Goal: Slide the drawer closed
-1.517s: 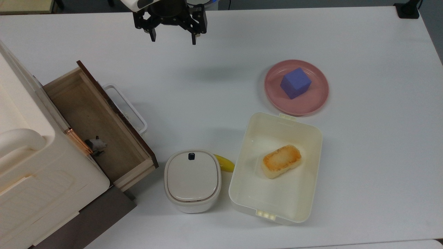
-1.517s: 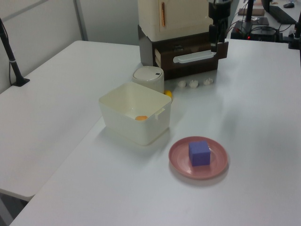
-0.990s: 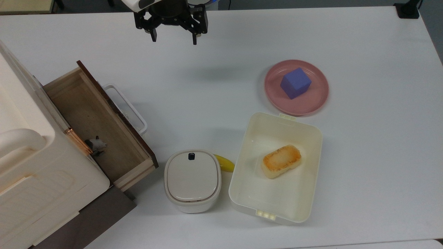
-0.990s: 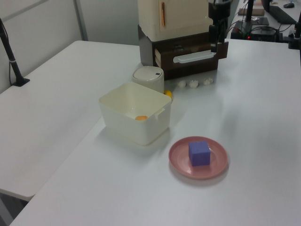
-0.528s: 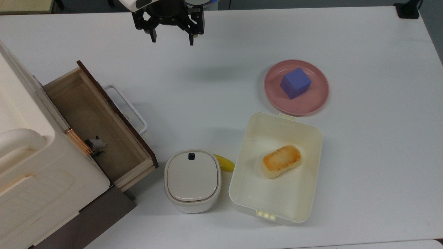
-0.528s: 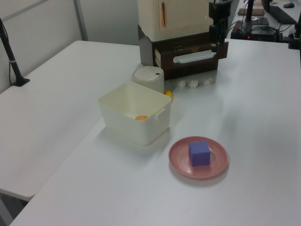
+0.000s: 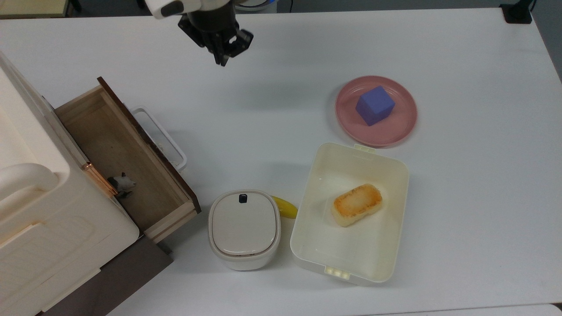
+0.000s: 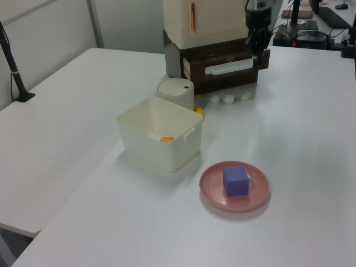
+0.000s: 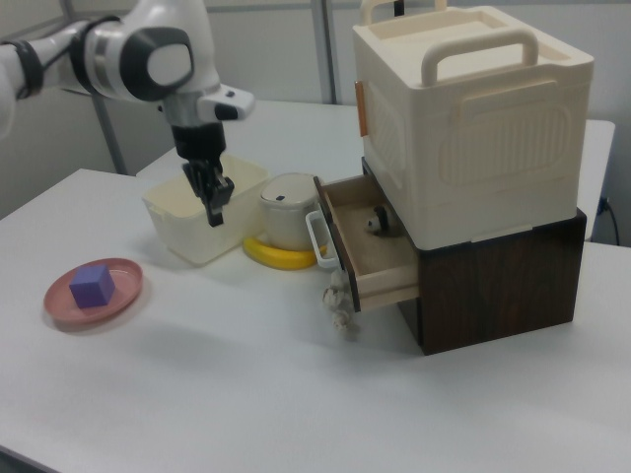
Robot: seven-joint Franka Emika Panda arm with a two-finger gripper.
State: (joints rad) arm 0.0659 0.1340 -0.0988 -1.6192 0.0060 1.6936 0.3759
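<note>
Top view, near edge to far. Cream plastic rectangular tub point(image 7: 351, 210), open-topped, holds one toasted golden-brown bread piece point(image 7: 357, 204), approx. centred on its floor. Just beside it, on the top view's left: small white lidded bin point(image 7: 244, 228), lid on, contents hidden. Yellow banana point(image 7: 284, 206) lies between bin & tub, touching or nearly touching both.

Shallow light-wood drawer w/ dark brown front panel and white loop handle point(image 7: 127, 158) stands pulled out of the cream cabinet w/ dark brown base point(image 7: 48, 228) at the top view's left; inside, a small black-and-white figure point(image 7: 121, 182) sits against the cabinet side. In the right view, small whitish lumps point(image 9: 338, 296) lie on the white table point(image 7: 461, 184) below the drawer front.

Farther back: pink round plate point(image 7: 376, 110) carrying a blue-purple cube point(image 7: 374, 105).

Farthest: black two-finger gripper point(image 7: 222, 55) hangs above the table, well apart from the drawer, nothing held; its fingers look close together, but open or closed cannot be told.
</note>
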